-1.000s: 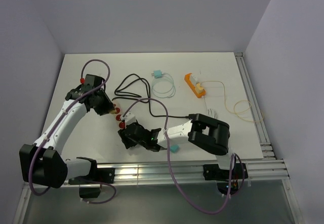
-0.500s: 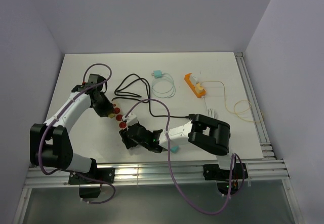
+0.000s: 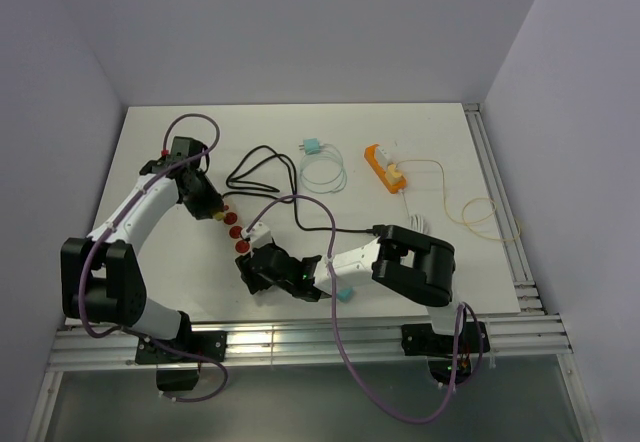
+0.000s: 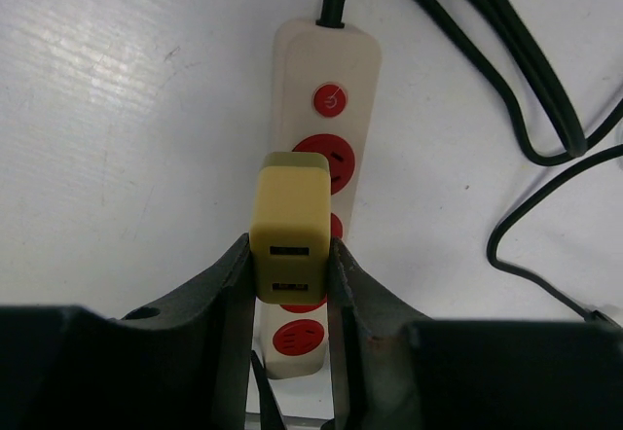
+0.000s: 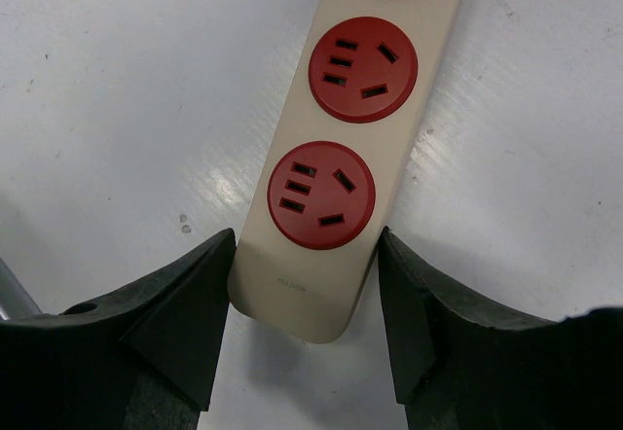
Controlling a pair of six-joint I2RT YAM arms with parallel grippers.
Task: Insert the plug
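Your left gripper (image 4: pixel 290 260) is pinching the plug (image 4: pixel 290 206) - a yellowish USB charger block. The fingers (image 4: pixel 229 294) press on both of its flanks and its two USB ports face the wrist camera.

In the left wrist view the plug sits over the power strip (image 4: pixel 329 60), roughly mid-length. It is past the red switch, and it covers part of the first red socket and the next socket down. You can't tell from here whether the prongs are seated or only hovering above the holes. The plug looks lined up with the strip's long axis but left of centre across its width.

Your right gripper (image 5: pixel 304 274) straddles the near end of the strip. One finger lies against each long edge, beside the last socket, so it clamps the strip across its width. The strip lies flat on the white table (image 3: pixel 420 132), and two red sockets show in full in that wrist view.

From above, the strip (image 3: pixel 238 234) runs diagonally between the two grippers - left gripper (image 3: pixel 208 205) at its upper-left part, right gripper (image 3: pixel 258 267) at its lower-right end. The black cable (image 4: pixel 333 10) leaves the switch end and loops away across the table.

Further back on the table there's a teal connector (image 3: pixel 312 147) with a coil of thin wire. To its right is an orange piece (image 3: pixel 384 168) with a yellow wire, and both are well apart from the strip.
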